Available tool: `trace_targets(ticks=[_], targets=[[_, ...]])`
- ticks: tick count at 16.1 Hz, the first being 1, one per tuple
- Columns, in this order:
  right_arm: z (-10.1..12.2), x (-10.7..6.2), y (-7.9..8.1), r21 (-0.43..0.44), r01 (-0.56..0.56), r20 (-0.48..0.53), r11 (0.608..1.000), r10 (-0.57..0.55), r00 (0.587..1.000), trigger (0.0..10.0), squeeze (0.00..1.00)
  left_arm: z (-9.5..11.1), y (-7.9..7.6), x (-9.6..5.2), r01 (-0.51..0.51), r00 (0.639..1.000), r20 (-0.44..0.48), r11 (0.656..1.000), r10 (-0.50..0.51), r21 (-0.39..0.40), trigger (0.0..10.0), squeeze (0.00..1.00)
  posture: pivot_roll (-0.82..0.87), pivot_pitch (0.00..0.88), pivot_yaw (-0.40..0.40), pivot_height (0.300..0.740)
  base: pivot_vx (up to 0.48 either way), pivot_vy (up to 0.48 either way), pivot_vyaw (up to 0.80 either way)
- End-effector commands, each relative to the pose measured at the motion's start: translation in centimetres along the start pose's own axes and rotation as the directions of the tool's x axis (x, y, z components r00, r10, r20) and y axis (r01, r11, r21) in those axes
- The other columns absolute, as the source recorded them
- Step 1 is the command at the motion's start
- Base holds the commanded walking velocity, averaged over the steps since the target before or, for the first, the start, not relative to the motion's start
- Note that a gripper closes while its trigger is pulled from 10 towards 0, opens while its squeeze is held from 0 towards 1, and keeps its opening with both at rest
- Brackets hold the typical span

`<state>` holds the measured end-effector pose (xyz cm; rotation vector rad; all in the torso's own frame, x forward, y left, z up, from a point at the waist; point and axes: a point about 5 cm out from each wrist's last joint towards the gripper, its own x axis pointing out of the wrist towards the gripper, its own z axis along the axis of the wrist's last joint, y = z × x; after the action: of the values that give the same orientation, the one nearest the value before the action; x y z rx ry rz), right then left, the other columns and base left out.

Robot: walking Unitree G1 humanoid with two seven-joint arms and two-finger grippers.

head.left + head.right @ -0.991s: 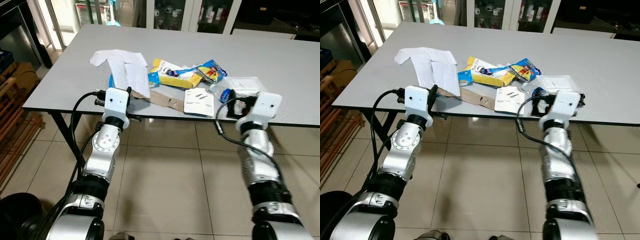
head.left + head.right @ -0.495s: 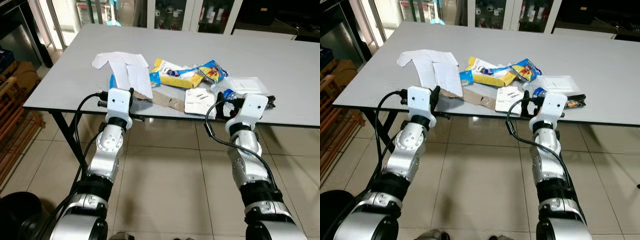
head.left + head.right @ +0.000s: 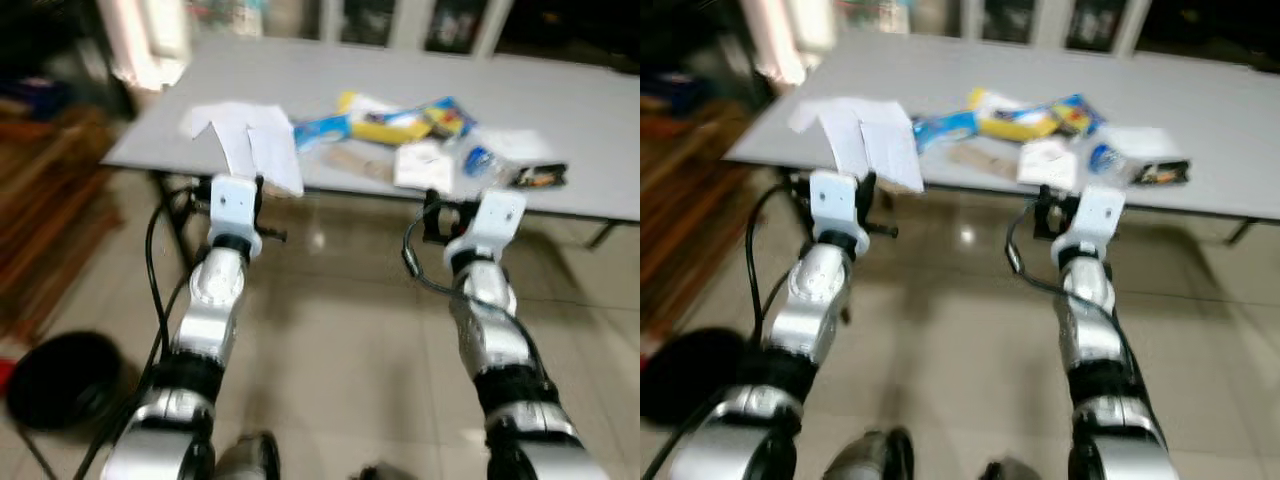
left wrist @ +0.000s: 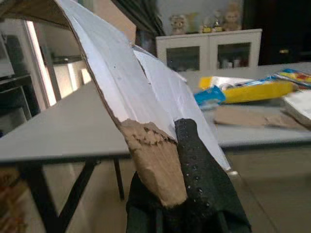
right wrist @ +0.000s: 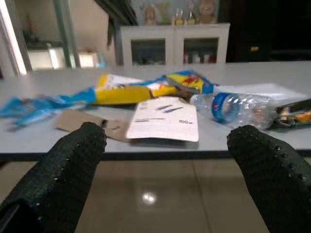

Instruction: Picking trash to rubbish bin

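The left gripper is clamped on a torn white cardboard sheet at the grey table's front left corner. The right gripper hangs spread wide before the front edge, facing a white card, plastic bottle and yellow wrapper. A black bin sits on the tiled floor.

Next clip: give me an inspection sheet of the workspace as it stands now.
Surface: grey table, trash along its near side.
Job's things: white cardboard piece clamped in the left gripper; plastic bottle, white card, yellow wrapper, brown cardboard strip on the table.
Clutter: nothing seen.
Grippers: left shut on cardboard; right gripper open, short of the table edge.
Cables: black cable along each arm.
Surroundings: black bin on tiled floor, cabinets behind.
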<state>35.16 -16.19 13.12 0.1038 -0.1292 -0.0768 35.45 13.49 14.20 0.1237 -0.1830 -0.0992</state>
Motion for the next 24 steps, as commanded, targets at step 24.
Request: trace_targets(ticks=[24], targets=[[-1.5,-0.9,0.1,-0.026,-0.076,-0.077,0.997,0.074,0.994,10.0,0.0,-1.1,0.0,0.0,-0.046,0.995,-0.088,0.999,0.044,-0.021,10.0,0.0,-0.08,0.063,-0.072,0.74,0.016,0.0,0.33]])
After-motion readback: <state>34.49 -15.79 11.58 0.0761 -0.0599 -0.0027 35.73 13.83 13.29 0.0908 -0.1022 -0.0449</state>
